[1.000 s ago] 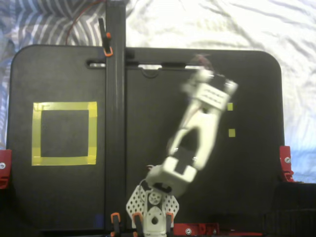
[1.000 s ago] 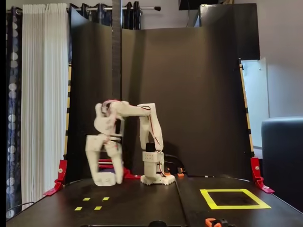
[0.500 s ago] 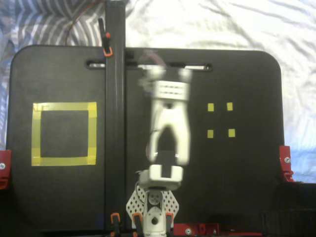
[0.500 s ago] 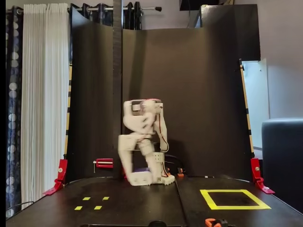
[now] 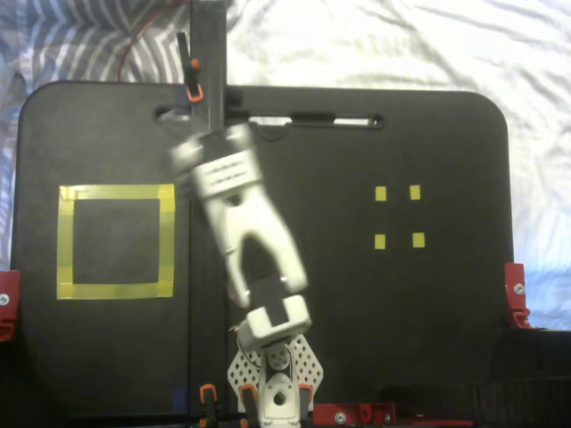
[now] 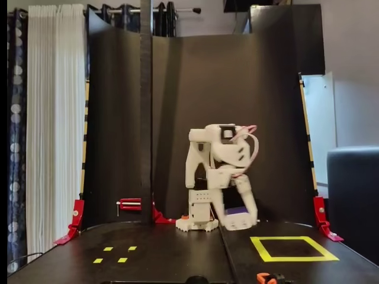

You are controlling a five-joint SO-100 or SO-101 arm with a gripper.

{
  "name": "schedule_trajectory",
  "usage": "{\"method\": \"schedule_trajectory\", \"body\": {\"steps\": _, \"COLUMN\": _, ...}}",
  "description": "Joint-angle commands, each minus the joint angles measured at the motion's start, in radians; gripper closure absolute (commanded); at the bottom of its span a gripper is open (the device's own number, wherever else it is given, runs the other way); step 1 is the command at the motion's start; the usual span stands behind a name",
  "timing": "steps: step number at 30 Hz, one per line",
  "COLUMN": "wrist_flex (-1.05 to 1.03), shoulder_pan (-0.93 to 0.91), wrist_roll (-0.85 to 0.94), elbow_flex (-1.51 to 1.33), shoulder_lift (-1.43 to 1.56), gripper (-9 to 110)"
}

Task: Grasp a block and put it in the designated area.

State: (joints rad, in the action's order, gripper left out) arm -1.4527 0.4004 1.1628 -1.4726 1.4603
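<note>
Purple block (image 6: 235, 210) in jaws; one yellow-tape designated area (image 5: 116, 241); four yellow markers (image 5: 398, 216).

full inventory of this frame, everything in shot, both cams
wide yellow tape square outline: 1, yellow, board's left in the top-down fixed view
tiny yellow square markers: 4, yellow, board's right
small dark purple block: 1, purple, in the claw
flat black board: 1, black, under everything
black vertical post: 1, black, left of centre
red clamps: at least 2, red, board's side edges
rumpled white sheet: 1, white, beneath the board
white curtain: 1, white, far left
white robot arm: 1, leaning toward the square
claw: 1, white, shut on the block
</note>
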Motion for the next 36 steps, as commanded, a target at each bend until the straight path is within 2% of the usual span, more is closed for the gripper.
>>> {"method": "schedule_trajectory", "body": {"steps": 1, "wrist_flex": -0.021, "shoulder_pan": 0.067, "wrist_roll": -0.049, "elbow_flex": 0.003, "shoulder_lift": 0.054, "gripper": 79}}
{"method": "schedule_trajectory", "body": {"steps": 17, "wrist_flex": -0.026, "shoulder_pan": 0.394, "wrist_roll": -0.304, "elbow_flex": -0.028, "shoulder_lift": 0.012, "gripper": 79}}
{"method": "schedule_trajectory", "body": {"steps": 36, "wrist_flex": 0.140, "shoulder_pan": 0.472, "wrist_roll": -0.367, "elbow_flex": -0.028, "shoulder_lift": -0.160, "gripper": 79}}
